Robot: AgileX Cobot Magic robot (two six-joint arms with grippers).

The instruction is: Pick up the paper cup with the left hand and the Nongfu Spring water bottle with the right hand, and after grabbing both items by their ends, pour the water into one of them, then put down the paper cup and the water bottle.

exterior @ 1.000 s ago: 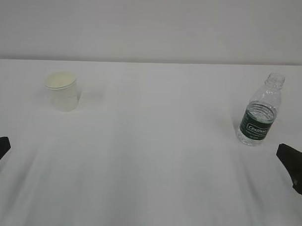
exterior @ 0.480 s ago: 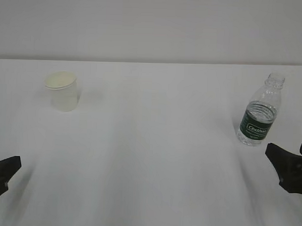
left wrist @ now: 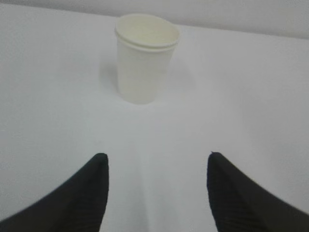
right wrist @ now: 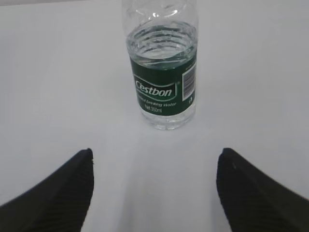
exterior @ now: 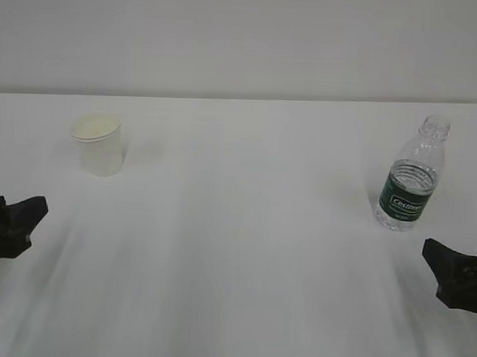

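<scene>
Left wrist view: paper cup [left wrist: 146, 58] stands ahead of open, empty jaws; bottle [right wrist: 163, 67] likewise at right.

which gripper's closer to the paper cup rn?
Left. The left gripper sits open just short of the paper cup, not touching; the right gripper is across the table, facing the bottle.

Matt white paper cup [left wrist: 146, 58], clear ribbed glossy plastic bottle [right wrist: 163, 67] with green label, smooth matt white table [exterior: 244, 249].
</scene>
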